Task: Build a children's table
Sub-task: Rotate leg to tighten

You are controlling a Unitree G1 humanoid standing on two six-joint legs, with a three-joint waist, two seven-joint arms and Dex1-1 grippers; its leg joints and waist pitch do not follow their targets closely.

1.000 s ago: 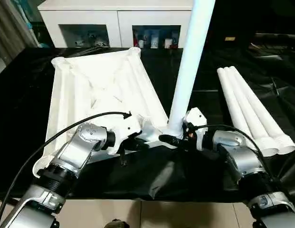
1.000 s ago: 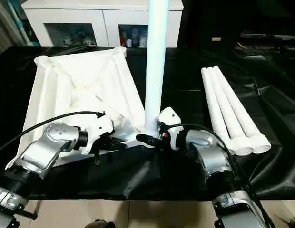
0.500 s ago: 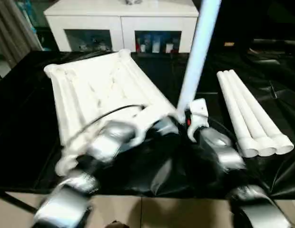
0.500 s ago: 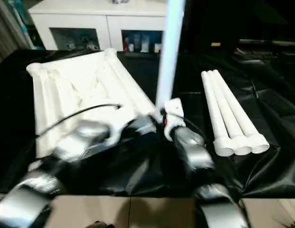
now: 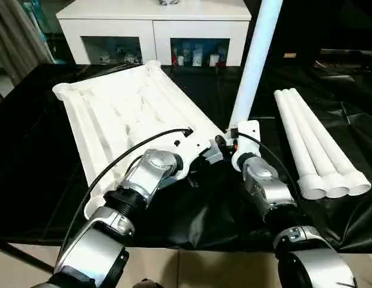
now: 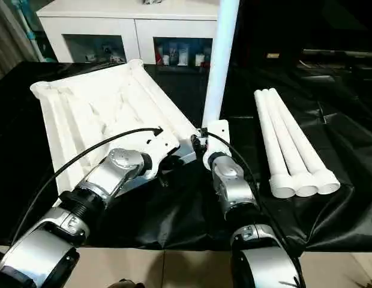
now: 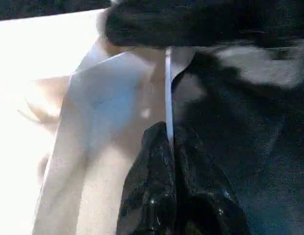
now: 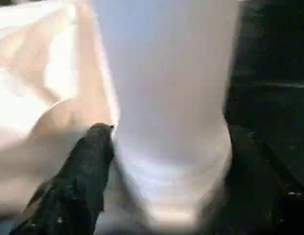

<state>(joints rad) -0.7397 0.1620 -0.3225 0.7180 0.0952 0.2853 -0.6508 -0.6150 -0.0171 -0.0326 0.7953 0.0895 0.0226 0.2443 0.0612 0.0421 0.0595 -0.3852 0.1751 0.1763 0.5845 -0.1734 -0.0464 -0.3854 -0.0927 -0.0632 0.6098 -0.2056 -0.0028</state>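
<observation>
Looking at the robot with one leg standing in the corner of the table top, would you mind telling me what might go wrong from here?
1. The upright leg leans a little in its corner socket; with the right gripper set around its base, it may tip if not fully seated.
2. The left gripper is pinched on the thin edge of the table top, a narrow hold that might slip.
3. The three spare legs lie loose on the black cloth and could roll if the cloth is tugged.

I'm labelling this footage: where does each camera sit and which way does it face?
Head cameras, two eyes: look forward and down over both silver forearms at the tabletop, upright leg and three spare legs.
Left wrist: along the shut left gripper at the tabletop's edge.
Right wrist: between the right gripper's fingers at the leg's base.
Shared: the upright leg.
</observation>
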